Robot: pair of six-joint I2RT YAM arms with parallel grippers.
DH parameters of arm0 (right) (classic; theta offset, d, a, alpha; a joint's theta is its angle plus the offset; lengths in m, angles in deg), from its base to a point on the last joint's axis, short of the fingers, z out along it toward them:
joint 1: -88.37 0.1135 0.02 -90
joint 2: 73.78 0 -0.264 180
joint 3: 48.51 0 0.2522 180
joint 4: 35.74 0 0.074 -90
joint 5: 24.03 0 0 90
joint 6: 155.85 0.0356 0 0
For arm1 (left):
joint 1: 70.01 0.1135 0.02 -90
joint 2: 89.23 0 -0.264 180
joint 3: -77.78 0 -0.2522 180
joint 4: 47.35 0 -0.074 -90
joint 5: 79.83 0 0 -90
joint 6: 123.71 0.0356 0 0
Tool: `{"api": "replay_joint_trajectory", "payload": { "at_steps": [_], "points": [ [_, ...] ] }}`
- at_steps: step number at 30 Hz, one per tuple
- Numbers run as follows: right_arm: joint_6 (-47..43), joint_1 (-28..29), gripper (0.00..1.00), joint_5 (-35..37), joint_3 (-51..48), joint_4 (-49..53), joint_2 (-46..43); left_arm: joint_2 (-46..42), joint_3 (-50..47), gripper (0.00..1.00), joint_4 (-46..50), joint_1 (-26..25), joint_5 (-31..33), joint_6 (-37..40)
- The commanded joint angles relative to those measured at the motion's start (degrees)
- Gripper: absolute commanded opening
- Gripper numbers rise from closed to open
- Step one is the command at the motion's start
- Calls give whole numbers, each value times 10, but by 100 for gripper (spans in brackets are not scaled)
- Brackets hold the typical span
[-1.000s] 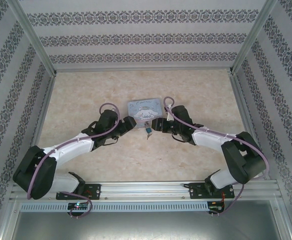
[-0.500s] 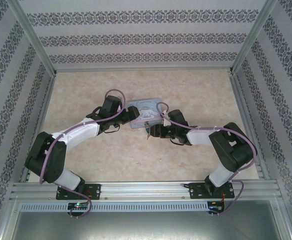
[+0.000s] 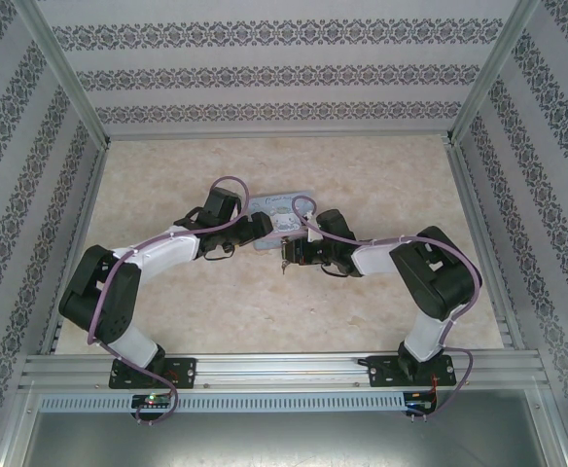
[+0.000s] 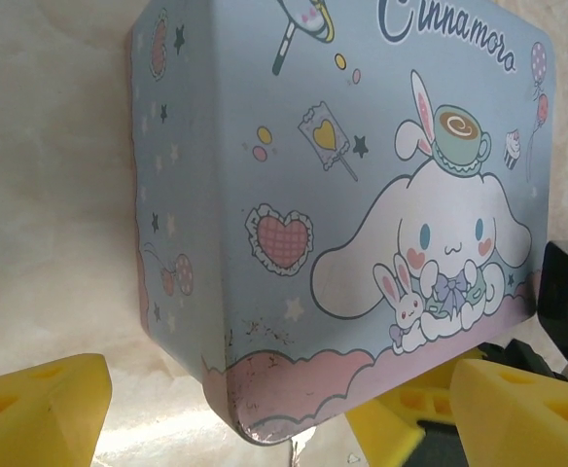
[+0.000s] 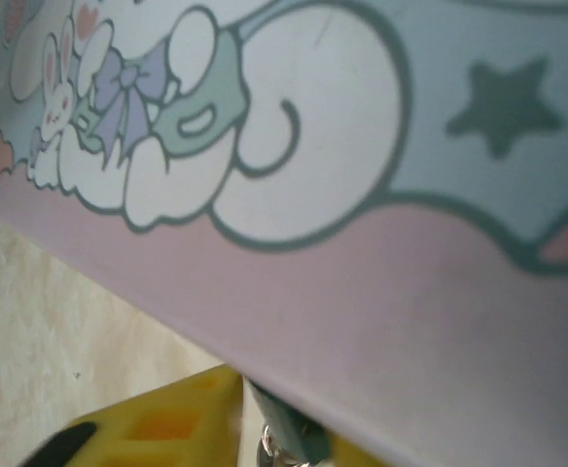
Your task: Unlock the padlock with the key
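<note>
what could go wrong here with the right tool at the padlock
1. The left tool stands open astride a corner of the Cinnamoroll tin, not clamping it, so the tin may slide if pushed.
2. The right tool sits tight against the tin's front edge at the teal padlock; with so little room it might pinch the wrong part or knock it aside.

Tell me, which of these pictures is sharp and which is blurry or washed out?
Right wrist view: the pastel-blue cartoon-printed metal tin is so close its print looks soft and smeared. Left wrist view: print crisp, the beige marbled table glaring pale. Top external view: evenly lit, sharp, small things hard to read.
</note>
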Motion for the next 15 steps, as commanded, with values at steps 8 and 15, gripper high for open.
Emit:
{"api": "replay_joint_trajectory", "payload": {
  "at_steps": [8,15],
  "points": [
    [15,-30,2,-52,-25,-44,9,-8,-3,90,-1,10,-12,6],
    [45,-31,0,-54,-36,-60,6,-7,6,90,27,10,13,39]
  ]
}}
